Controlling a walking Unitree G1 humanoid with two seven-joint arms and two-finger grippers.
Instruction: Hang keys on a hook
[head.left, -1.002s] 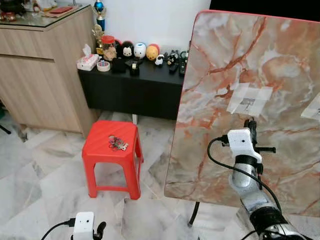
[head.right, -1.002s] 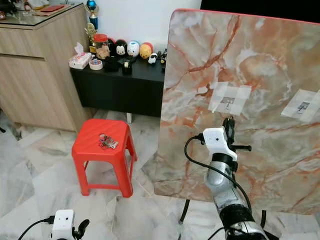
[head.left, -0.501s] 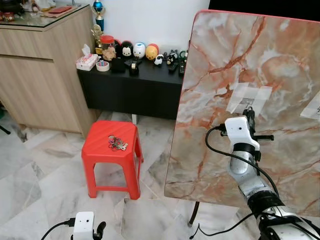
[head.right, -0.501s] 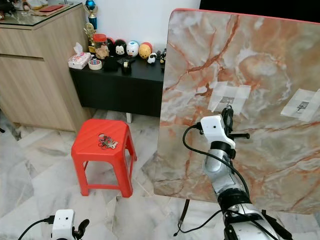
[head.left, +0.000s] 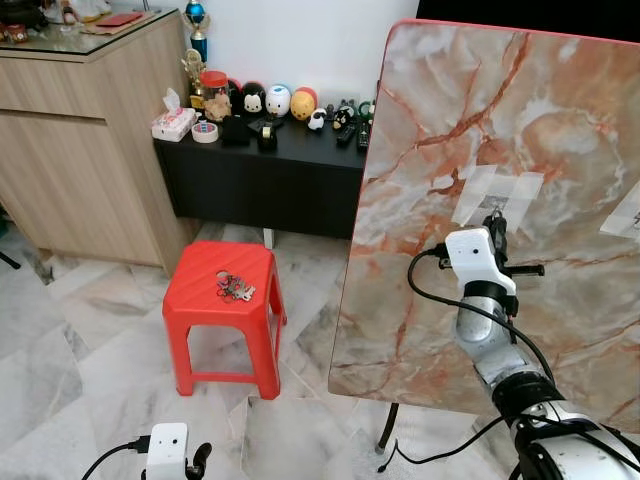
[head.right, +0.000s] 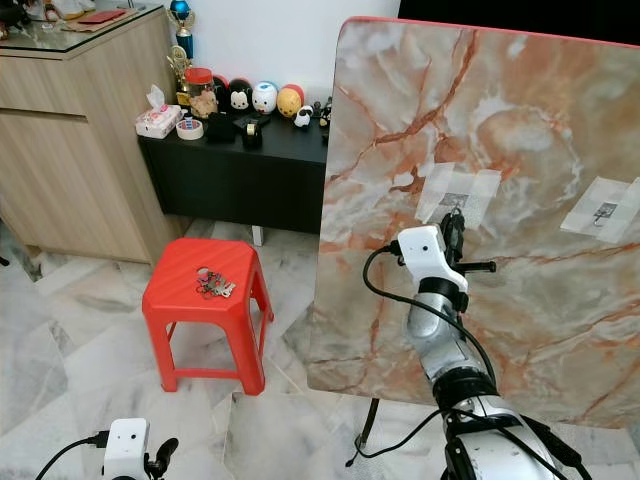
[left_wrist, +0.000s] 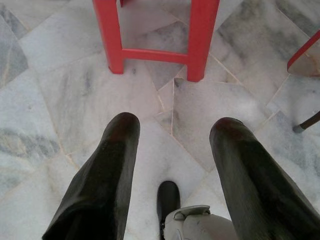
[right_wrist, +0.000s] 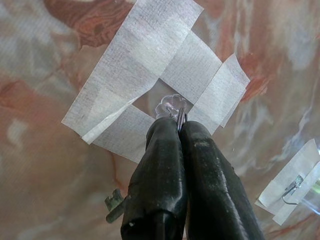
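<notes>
My right gripper is raised against the upright marble board. It is shut on a thin key ring, with its tips touching a clear hook held on by crossed white tape. A key dangles beside the fingers. A second bunch of keys lies on the red stool. Low over the floor by my feet, my left gripper hangs idle and open.
A second taped hook sits further right on the board. Behind the stool stands a black low table with figurines, beside a wooden cabinet. The marble floor around the stool is open. The board's stand leg reaches the floor.
My right gripper has risen up the board, from just below the taped patch to the hook. The stool, its keys and the left arm have not moved.
</notes>
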